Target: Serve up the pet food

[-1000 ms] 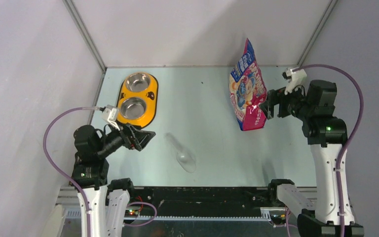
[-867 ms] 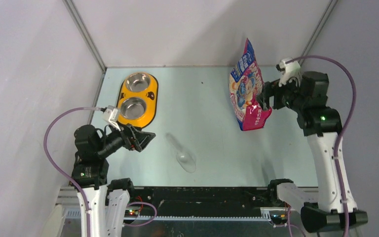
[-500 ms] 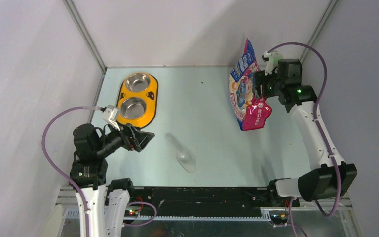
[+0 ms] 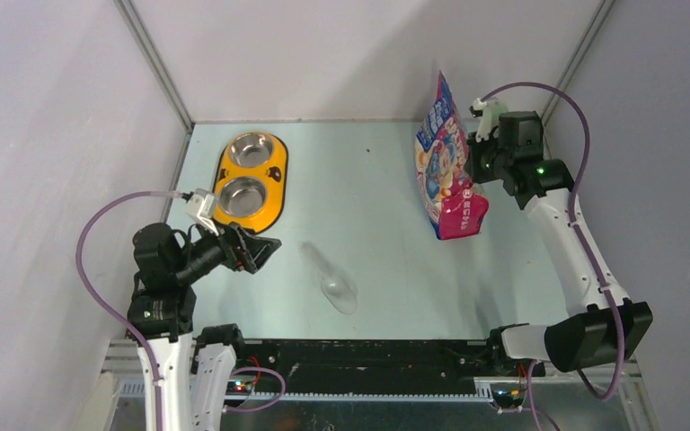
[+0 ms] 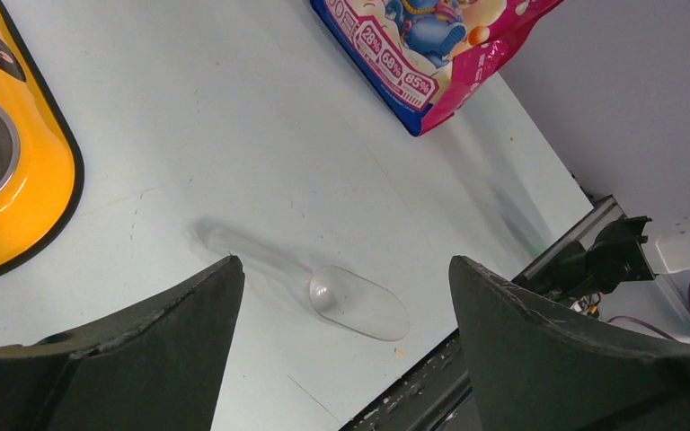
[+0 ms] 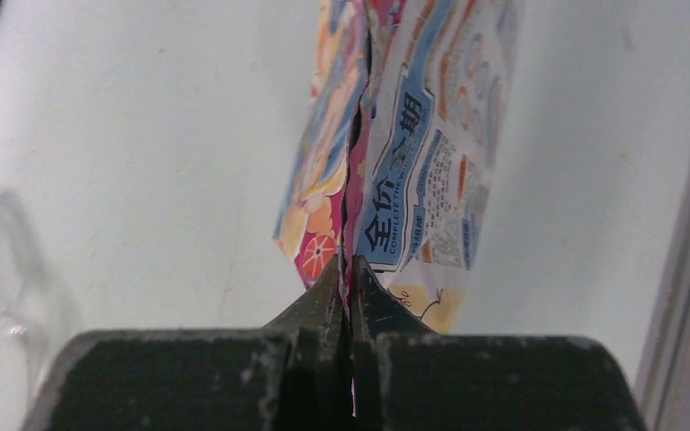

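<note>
Your right end effector (image 6: 350, 269) is clamped on the thin top seam of the pet food bag (image 6: 413, 162). In the right wrist view its two dark fingers are pressed together with the flat seam caught between them. The bag is glossy printed film in pink and blue, with cartoon art and printed lettering. It stands at the far right of the bench (image 4: 368, 224), which is a smooth, pale blue-green sheet. The pet food itself is hidden in every view.

Your left end effector (image 4: 265, 250) hovers over the near left of the bench with its matte black fingers (image 5: 144, 341) spread wide, holding nothing. Just beyond its fingers lies a clear plastic scoop (image 4: 334, 283) with a rounded cup and a narrow handle, flat on the bench and hard to pick out against it.

At the far left sits an orange double feeder (image 4: 274, 184) with rounded ends and a black rim. It holds two shiny steel bowls (image 4: 251, 149), one behind the other. The feeder, scoop and bag are well apart from one another.
</note>
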